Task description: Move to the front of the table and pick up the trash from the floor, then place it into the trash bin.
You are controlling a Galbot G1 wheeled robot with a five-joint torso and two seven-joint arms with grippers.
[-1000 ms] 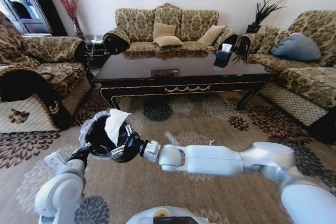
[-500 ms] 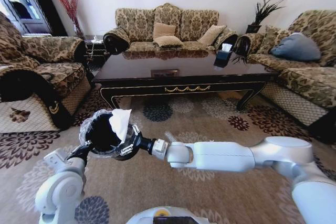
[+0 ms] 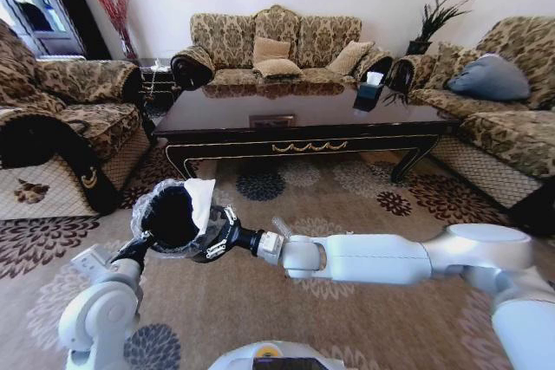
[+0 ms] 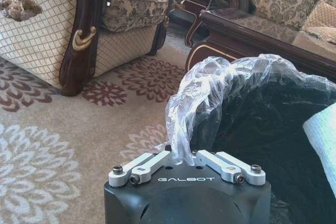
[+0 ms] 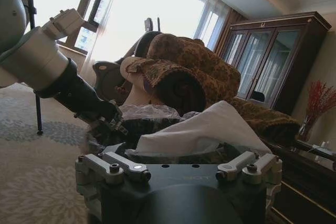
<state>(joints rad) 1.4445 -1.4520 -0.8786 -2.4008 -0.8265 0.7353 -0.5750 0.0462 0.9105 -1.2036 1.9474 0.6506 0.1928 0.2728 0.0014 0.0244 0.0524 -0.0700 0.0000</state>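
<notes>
My left gripper (image 4: 181, 157) is shut on the liner-covered rim of the trash bin (image 3: 167, 217), a black round bin held above the carpet at lower left. My right gripper (image 3: 215, 233) reaches across from the right to the bin's mouth. It is open at the trash, a crumpled white paper (image 3: 201, 196) that leans into the opening. In the right wrist view the paper (image 5: 202, 128) sits between the fingers, with the bin (image 5: 140, 120) and my left arm behind it. The table (image 3: 303, 119) stands ahead. A small pale scrap (image 3: 279, 225) lies on the carpet.
A patterned armchair (image 3: 61, 119) stands at the left, a sofa (image 3: 277, 41) behind the table and another sofa (image 3: 512, 119) at the right. A black tissue box (image 3: 368, 93) sits on the table. Open carpet (image 3: 347, 188) lies between me and the table.
My right arm has drawn back to the right, and the paper now sits further right in the bin's mouth. The left gripper keeps its hold on the rim.
</notes>
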